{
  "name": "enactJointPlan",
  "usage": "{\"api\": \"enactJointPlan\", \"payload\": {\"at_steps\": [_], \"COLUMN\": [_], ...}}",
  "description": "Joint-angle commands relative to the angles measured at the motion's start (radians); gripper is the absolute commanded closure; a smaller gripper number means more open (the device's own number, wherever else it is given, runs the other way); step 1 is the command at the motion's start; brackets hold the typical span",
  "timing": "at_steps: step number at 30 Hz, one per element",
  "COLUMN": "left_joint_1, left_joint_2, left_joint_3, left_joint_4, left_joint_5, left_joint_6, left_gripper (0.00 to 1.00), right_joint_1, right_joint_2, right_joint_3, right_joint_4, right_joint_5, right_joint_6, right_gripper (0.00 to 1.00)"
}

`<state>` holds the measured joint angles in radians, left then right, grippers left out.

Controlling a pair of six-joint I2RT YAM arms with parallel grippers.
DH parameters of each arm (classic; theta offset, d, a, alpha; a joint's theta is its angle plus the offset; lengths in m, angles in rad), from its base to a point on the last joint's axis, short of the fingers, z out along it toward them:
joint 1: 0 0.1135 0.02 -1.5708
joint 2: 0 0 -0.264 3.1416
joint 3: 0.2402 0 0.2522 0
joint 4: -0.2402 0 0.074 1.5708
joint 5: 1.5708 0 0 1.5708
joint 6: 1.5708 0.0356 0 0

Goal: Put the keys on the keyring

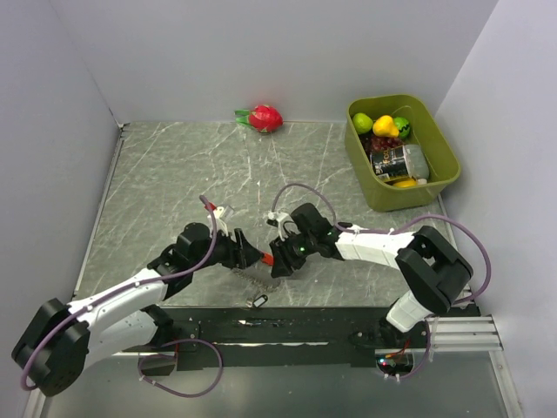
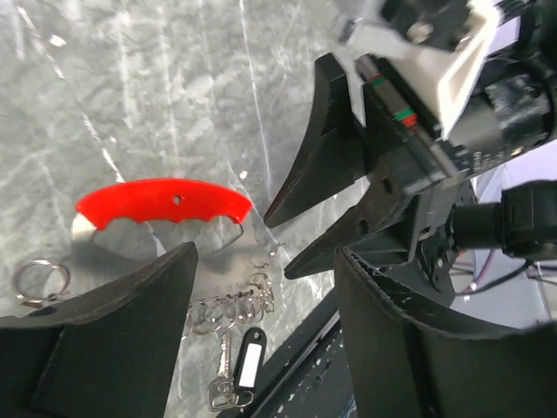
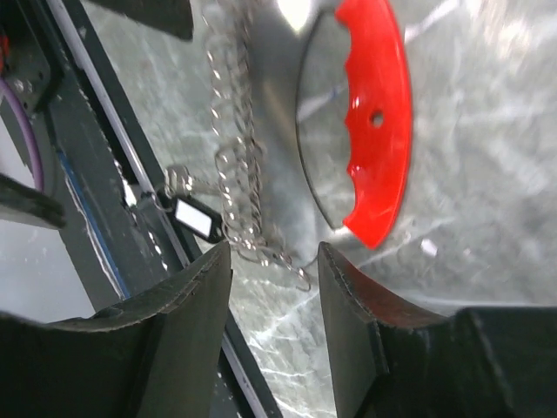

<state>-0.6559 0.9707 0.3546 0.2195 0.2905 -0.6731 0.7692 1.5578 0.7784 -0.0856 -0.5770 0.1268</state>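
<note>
The keyring is a red crescent loop (image 2: 165, 202) lying flat on the marble table, joined by a wire to a silvery chain of rings (image 2: 231, 306). The key (image 2: 224, 376), small with a black white-labelled tag, lies at the chain's near end by the table's front edge. It also shows in the top view (image 1: 258, 300). My left gripper (image 2: 265, 261) is open and empty, low over the chain. My right gripper (image 3: 271, 261) is open, with the chain's hooked end (image 3: 296, 272) between its fingertips, not gripped. The two grippers face each other closely across the red loop (image 1: 268, 259).
A loose split ring (image 2: 39, 280) lies left of the red loop. A green bin (image 1: 444, 152) with fruit and a can stands at the back right. A red dragon fruit (image 1: 265, 117) lies by the back wall. A black strip (image 1: 296, 322) runs along the front edge.
</note>
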Motion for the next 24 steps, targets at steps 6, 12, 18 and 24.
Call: {"api": "enactJointPlan", "payload": {"at_steps": [6,12,18,24], "left_joint_1": [-0.001,0.001,-0.001,-0.001], "left_joint_2": [0.079,0.068,0.048,0.036], "left_joint_3": [0.084,0.090,0.093,0.099], "left_joint_4": [0.121,0.121,0.104,0.106], "left_joint_5": [0.105,0.113,0.091,0.090], "left_joint_6": [0.021,0.029,0.033,0.032], "left_gripper": [0.27,0.27,0.27,0.27], "right_joint_1": [-0.005,-0.007,-0.011,-0.011], "right_joint_2": [-0.031,0.004,0.028,0.036], "right_joint_3": [-0.068,-0.080,-0.102,-0.114], "right_joint_4": [0.083,0.081,0.141,0.150], "right_joint_5": [-0.026,-0.018,-0.046,-0.046], "right_joint_6": [0.016,0.013,0.019,0.023], "right_gripper": [0.48,0.49,0.53,0.55]}}
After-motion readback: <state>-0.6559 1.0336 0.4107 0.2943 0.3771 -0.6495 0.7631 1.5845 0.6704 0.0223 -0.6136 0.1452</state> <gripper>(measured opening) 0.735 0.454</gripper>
